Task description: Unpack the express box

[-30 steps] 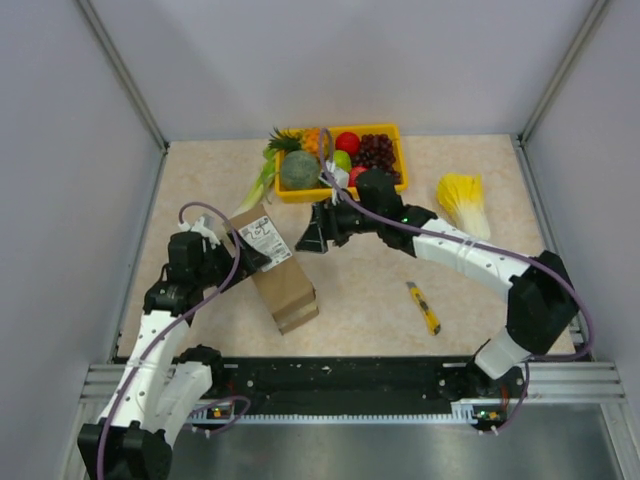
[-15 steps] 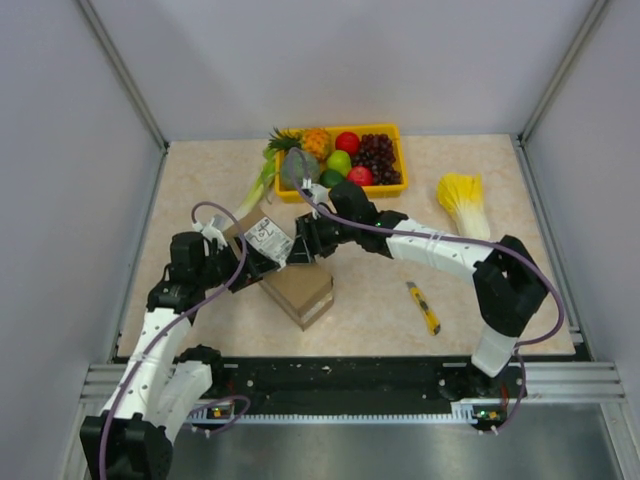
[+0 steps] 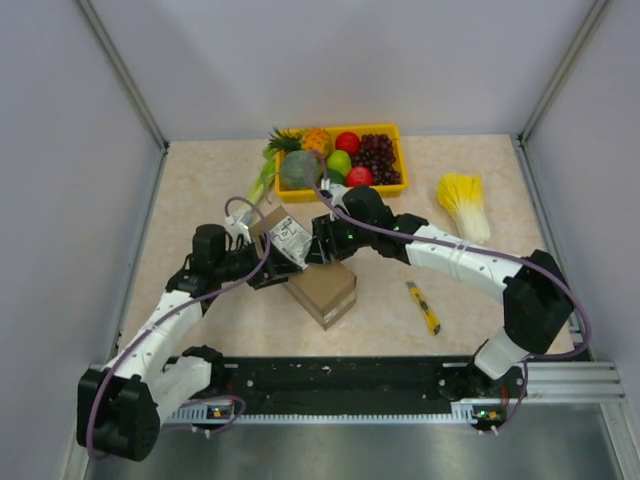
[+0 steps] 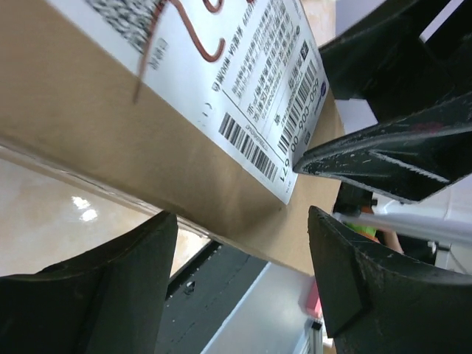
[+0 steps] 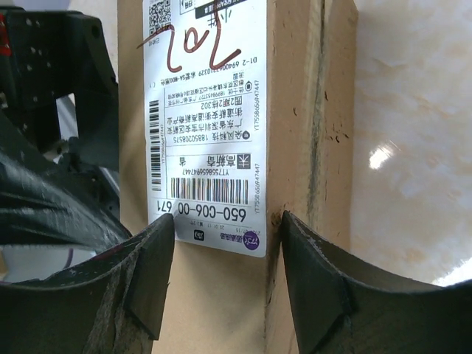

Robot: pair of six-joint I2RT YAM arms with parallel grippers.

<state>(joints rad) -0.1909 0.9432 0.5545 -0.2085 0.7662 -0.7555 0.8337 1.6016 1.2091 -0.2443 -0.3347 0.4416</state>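
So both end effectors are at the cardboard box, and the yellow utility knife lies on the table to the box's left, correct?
Not quite: the utility knife lies to the right of the box, not the left, as the top view shows. The rest holds: the left end effector and the right end effector are both at the box.

You're looking at a plain brown box with a white label printed in black barcodes and text, a purple mark at one corner and a red scrawl across it. It's on a beige, marble-mottled counter. Your yellow tray holds dark purple-red grapes, a red apple, a green fruit and an orange-gold pineapple with green leaves. The cabbage is yellow fading to white, the knife yellow and black, your left pincer and right pincer black, the arms white and black with purple cables.
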